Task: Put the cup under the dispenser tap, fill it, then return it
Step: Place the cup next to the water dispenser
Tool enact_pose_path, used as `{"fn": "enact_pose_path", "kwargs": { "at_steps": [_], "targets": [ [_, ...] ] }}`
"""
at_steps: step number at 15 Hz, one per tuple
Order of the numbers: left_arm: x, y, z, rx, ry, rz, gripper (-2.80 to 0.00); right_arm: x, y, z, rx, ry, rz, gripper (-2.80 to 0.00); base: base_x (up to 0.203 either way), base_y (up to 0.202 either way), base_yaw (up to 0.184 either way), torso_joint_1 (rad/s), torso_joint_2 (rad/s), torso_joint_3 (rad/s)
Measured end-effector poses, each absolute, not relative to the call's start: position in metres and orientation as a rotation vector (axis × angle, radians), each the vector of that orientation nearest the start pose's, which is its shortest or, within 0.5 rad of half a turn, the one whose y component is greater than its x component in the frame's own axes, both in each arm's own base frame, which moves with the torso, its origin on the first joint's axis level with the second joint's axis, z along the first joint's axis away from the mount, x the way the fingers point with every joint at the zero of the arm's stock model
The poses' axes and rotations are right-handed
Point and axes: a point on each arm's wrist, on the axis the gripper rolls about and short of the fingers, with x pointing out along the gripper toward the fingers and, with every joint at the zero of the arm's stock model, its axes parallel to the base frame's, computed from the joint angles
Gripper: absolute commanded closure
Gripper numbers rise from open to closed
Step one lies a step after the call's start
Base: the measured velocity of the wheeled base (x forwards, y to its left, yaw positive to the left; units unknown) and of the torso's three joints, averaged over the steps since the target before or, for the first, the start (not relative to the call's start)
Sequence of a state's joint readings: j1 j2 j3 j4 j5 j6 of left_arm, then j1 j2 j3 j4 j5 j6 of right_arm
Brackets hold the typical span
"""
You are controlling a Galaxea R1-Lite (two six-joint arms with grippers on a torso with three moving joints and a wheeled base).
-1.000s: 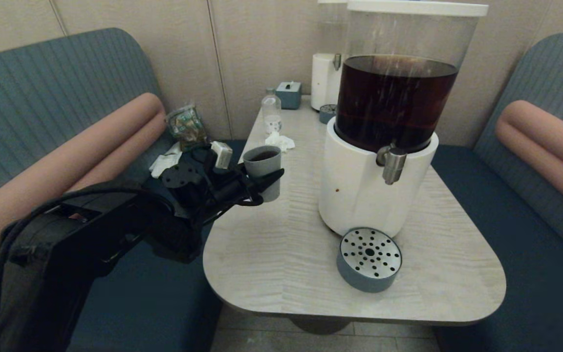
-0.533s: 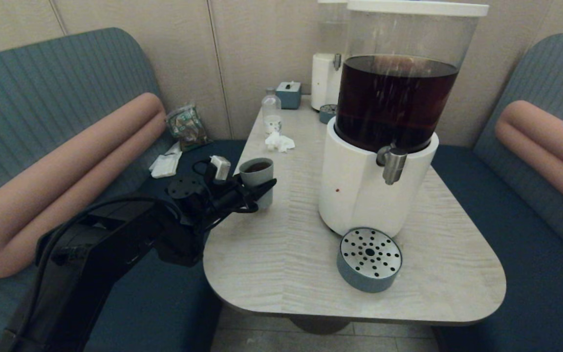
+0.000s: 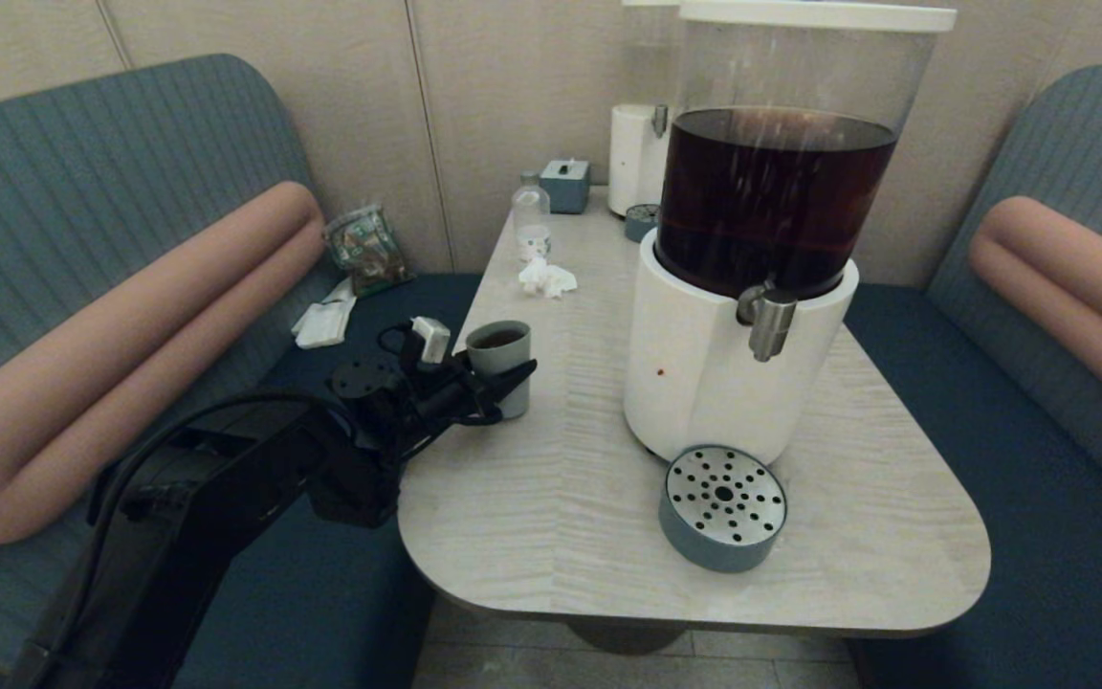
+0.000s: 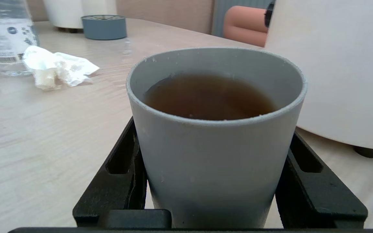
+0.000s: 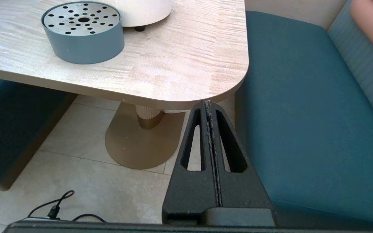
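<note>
Left gripper [image 3: 503, 378] pinches the cup [image 3: 500, 366], one black finger [image 4: 118, 171] pressed on each side of the grey wall. Cup stands upright at the table's [image 3: 551, 498] left edge, to the left of the big dispenser [image 3: 738, 354] and apart from its white base; whether its bottom touches the tabletop, cannot tell. Brown liquid inside the cup sits a bit below the rim in the left wrist view. The dispenser tap [image 3: 769, 323] points down over the front of the base, well apart from the cup, with the round drip tray [image 3: 722, 507] on the table below and in front of it. Behind the cup: crumpled tissue [image 3: 547, 277], clear bottle [image 3: 531, 222], a second slimmer dispenser [image 3: 639, 153] at the far end. Right gripper [image 5: 209, 106] hangs off the table's near right corner, over the floor beside the blue bench seat [image 5: 303, 113], jaws pressed together, holding nothing.
</note>
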State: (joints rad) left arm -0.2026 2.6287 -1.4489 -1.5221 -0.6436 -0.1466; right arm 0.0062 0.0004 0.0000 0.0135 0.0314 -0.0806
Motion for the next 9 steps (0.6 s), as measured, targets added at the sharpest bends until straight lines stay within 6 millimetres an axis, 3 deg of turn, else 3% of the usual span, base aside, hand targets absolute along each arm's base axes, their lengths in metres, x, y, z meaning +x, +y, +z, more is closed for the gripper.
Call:
{"fn": "enact_pose_path", "kwargs": {
  "at_steps": [3, 4, 9],
  "targets": [
    [0.4776, -0.1117, 0.0469, -0.061, -0.282, -0.852, 0.00, -0.0228, 0.0006, 0.0741, -0.080, 0.012, 0.038, 0.00, 0.000, 0.000, 0.000, 0.000, 0.00, 0.000],
    [0.4776, -0.1116, 0.0466, -0.061, -0.282, -0.850, -2.80, -0.0228, 0.0006, 0.0741, -0.080, 0.013, 0.037, 0.00, 0.000, 0.000, 0.000, 0.000, 0.00, 0.000],
    [0.4780, -0.1117, 0.0473, -0.063, -0.285, -0.850, -2.80, -0.0228, 0.0006, 0.0741, -0.080, 0.013, 0.038, 0.00, 0.000, 0.000, 0.000, 0.000, 0.00, 0.000]
  ]
}}
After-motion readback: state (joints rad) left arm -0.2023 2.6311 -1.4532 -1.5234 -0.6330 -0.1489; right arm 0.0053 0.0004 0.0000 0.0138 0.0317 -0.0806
